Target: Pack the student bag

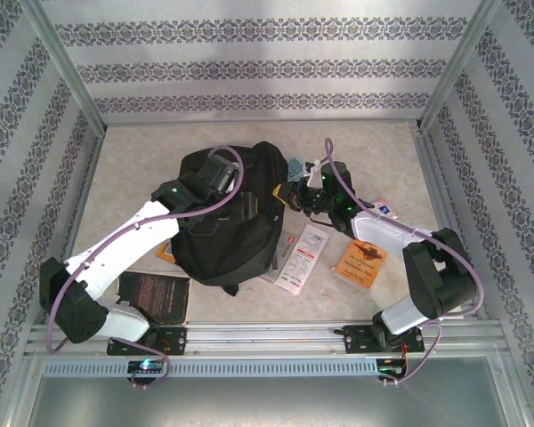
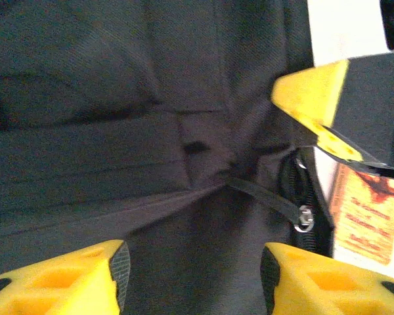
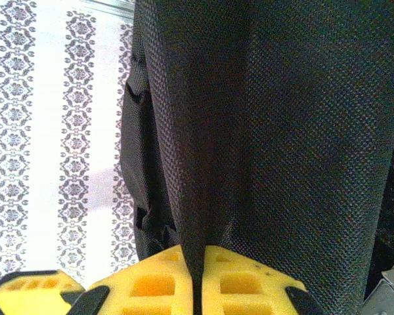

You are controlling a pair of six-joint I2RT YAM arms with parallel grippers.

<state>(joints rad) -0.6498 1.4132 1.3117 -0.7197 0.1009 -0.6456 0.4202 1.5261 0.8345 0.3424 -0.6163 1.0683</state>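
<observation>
The black backpack point(image 1: 227, 233) lay in the middle of the table point(image 1: 133, 169), between the two arms. The left gripper point(image 2: 192, 266) hung over its far part with the fingers apart, dark cloth under the gap and a zipper pull point(image 2: 305, 218) just to the right. The right gripper point(image 3: 197, 272) reached in from the right, its yellow fingers pressed together on a raised fold of the backpack's cloth. Just beside the backpack on its right lay a white leaflet point(image 1: 303, 258), and farther right an orange booklet point(image 1: 360, 261). A dark book point(image 1: 156, 295) lay at the near left, beside the left arm.
</observation>
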